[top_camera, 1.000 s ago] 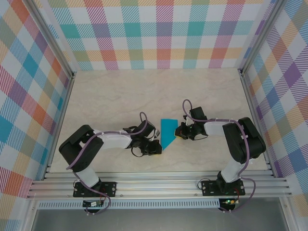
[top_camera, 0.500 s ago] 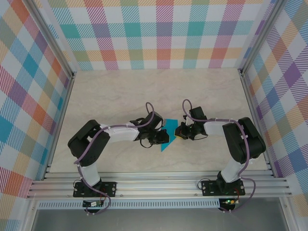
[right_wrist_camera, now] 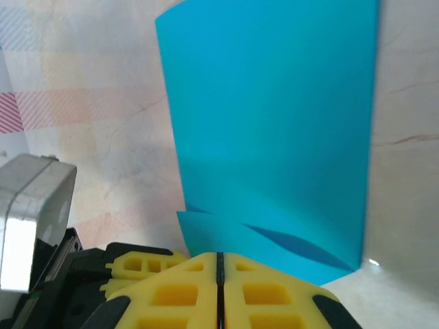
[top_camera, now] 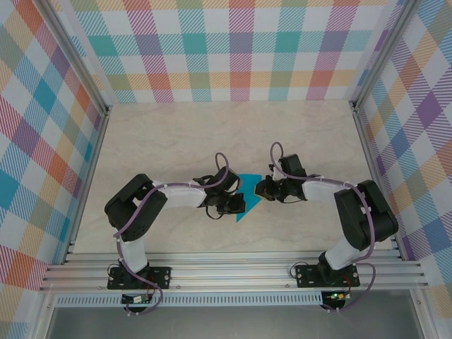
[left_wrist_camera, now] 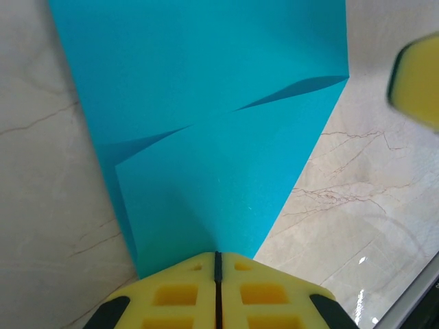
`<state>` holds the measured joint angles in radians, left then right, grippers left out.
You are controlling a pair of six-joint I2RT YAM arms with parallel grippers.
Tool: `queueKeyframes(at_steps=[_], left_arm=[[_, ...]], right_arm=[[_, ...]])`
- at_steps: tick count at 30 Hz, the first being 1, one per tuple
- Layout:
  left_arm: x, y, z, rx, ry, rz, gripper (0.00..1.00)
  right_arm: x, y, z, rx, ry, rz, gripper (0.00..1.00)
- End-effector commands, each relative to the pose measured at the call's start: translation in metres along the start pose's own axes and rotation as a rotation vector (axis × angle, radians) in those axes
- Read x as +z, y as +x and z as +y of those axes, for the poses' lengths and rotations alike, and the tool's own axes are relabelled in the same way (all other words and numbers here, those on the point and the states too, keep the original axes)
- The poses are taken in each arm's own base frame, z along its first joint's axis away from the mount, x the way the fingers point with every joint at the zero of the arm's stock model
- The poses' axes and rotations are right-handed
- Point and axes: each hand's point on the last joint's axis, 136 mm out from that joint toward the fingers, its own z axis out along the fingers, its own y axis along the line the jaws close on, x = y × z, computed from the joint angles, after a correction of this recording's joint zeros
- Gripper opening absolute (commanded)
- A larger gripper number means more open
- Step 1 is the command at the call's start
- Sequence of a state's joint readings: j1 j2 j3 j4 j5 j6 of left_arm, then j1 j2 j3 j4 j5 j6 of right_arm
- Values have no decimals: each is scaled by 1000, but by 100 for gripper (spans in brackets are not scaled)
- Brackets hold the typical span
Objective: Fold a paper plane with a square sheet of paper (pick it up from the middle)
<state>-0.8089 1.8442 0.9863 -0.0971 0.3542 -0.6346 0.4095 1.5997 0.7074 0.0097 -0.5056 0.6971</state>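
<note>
The teal-blue sheet of paper [top_camera: 248, 191] lies folded on the table between the two arms, narrowing to a point at its near end. Its layered flaps [left_wrist_camera: 219, 137] lift slightly along the creases [right_wrist_camera: 274, 151]. My left gripper [top_camera: 236, 204] is shut, its yellow tips [left_wrist_camera: 217, 256] lying over the paper's pointed end and hiding the tip. From the other side my right gripper [top_camera: 262, 189] is also shut, and it [right_wrist_camera: 219, 255] rests over the paper's right edge. The paper faces the cameras flat and is not seen inside either seam.
Pale marbled tabletop [top_camera: 176, 141] surrounds the paper, with checked walls on three sides and an aluminium rail [top_camera: 233, 272] along the near edge. The right arm's yellow finger [left_wrist_camera: 417, 82] shows in the left wrist view; the left arm's yellow finger [right_wrist_camera: 140, 264] shows beside the right tips.
My left gripper swung rightwards from beside the paper onto its lower left part. The right gripper edged slightly up and left, and the paper stayed about where it was.
</note>
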Motion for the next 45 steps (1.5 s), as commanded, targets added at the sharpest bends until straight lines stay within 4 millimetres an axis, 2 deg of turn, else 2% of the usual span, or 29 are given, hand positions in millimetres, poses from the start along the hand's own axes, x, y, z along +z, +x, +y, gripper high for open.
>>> queueKeyframes(at_steps=[1,6,12,23,26,31,33,36,40,45], left_arm=[[3,17,33,-18,-111,45,8],[3,16,32,-17,-112,42,8],[2,18,37,-20,-131,41,7],[1,32,52,-7,-166,68,5],[-1,34,52,1,-162,72,5],[-8,38,52,29,-161,75,5],[-12,37,46,38,-143,73,6],[-20,28,30,57,-102,49,8],[-35,8,10,84,-81,-17,12],[-43,-13,0,95,-95,-87,17]], right_arm=[[10,14,0,13,-12,36,8],[19,17,-11,23,11,49,8],[22,16,-41,10,129,30,7],[4,-20,-58,19,121,-99,8],[-1,-25,-53,10,89,-120,9],[-17,-30,-28,-37,30,-157,12],[-24,-29,-21,-50,21,-161,14],[-32,-24,-18,-52,30,-153,23],[-30,-11,-19,-28,19,-99,31],[-25,0,-20,-4,-4,-44,40]])
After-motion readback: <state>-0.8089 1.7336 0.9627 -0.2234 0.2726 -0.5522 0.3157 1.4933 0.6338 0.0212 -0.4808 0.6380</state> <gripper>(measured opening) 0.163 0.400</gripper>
